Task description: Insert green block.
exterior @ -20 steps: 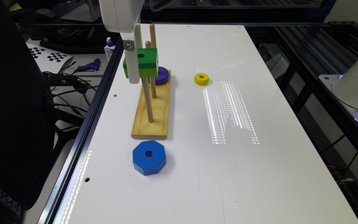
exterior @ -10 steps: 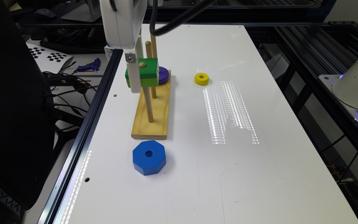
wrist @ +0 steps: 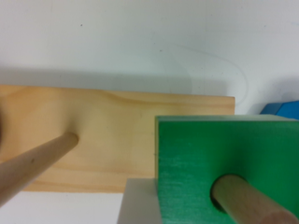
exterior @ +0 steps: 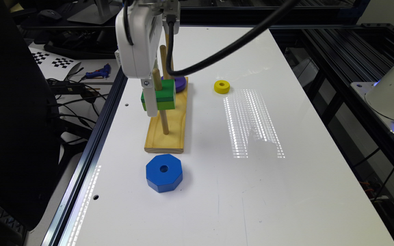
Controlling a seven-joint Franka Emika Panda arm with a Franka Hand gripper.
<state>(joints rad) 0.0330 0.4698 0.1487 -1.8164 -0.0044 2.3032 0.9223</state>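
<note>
The green block point(exterior: 166, 91) has the front peg point(exterior: 164, 124) of the wooden base point(exterior: 168, 140) running through its centre hole. It hangs partway down that peg, above the base. My gripper point(exterior: 157, 102) is shut on its sides. In the wrist view the green block point(wrist: 210, 149) has the peg point(wrist: 247, 200) poking up through the hole, and one white finger point(wrist: 138, 205) lies against its side. The other finger is hidden.
A purple disc point(exterior: 179, 83) lies at the foot of the rear peg. The middle peg point(wrist: 32, 163) stands bare. A blue octagonal block point(exterior: 163, 172) sits on the white table just in front of the base, and a small yellow ring point(exterior: 221, 86) lies toward the exterior view's right.
My gripper has come down with the green block, which has slid lower along the front peg. Nothing else has moved.
</note>
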